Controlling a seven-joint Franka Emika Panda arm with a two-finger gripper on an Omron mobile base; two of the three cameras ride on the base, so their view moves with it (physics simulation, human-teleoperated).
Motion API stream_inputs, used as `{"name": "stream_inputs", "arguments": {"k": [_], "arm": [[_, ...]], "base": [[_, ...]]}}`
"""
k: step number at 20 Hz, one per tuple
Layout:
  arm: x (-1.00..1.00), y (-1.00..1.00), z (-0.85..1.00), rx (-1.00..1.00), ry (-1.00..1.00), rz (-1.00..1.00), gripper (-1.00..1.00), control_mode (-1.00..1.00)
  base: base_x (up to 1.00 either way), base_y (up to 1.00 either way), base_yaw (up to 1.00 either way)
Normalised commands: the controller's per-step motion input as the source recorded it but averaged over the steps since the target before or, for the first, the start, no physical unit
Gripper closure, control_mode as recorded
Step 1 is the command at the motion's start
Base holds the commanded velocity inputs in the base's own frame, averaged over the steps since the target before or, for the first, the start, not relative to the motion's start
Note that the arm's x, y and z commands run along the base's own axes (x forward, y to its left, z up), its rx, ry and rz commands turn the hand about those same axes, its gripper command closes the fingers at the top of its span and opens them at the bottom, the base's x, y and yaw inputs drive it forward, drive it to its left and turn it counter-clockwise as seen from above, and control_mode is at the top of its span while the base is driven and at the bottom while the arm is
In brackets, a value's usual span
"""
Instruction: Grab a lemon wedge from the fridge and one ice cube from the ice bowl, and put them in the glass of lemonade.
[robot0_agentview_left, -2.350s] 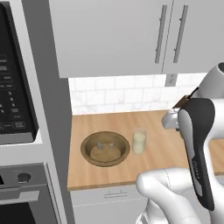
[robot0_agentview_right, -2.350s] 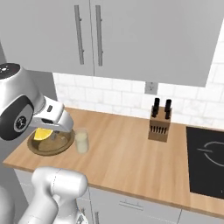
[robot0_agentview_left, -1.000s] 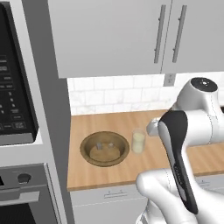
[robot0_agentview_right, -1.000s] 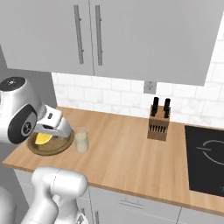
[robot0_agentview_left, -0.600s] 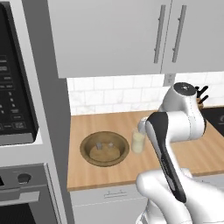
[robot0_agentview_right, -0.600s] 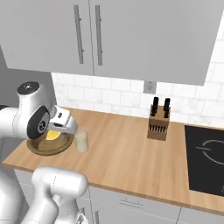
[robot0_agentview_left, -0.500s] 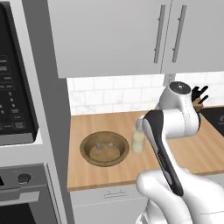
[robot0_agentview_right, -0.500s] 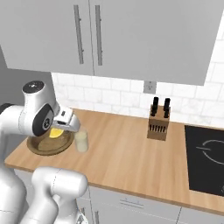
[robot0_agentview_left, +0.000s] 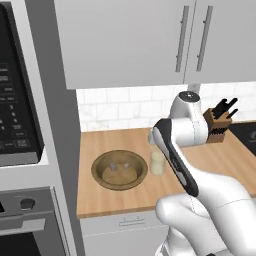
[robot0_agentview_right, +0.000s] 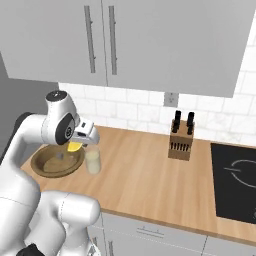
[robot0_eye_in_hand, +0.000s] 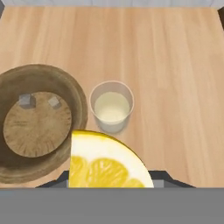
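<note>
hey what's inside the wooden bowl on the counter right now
Two small grey ice cubes sit apart on the flat bottom of the bowl. The lemon wedge in the gripper covers a bit of its rim in the hand view.

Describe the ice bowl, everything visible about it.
The ice bowl is wide, shallow, round, brown like wood, with a thick darker rim. It sits upright on the wooden counter, close beside the glass of lemonade; whether they touch is unclear. Two small grey ice cubes lie inside.
</note>
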Motion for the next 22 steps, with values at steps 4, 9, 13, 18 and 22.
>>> {"name": "stream_inputs", "arguments": {"k": [4,9,13,18,22], "arm": [[0.23,-0.03,-0.30,0.00,0.06,0.00,1.00,-1.00],[0.12,-0.04,-0.13,0.00,0.07,0.00,1.00,-1.00],[0.18,-0.01,-0.23,0.00,0.16,0.00,1.00,-1.00],[0.06,-0.01,-0.12,0.00,0.03,0.00,1.00,-1.00],[0.00,0.00,-0.12,0.00,0.00,0.00,1.00,-1.00]], "base": [[0.00,0.00,0.00],[0.00,0.00,0.00],[0.00,0.00,0.00],[0.00,0.00,0.00],[0.00,0.00,0.00]]}}
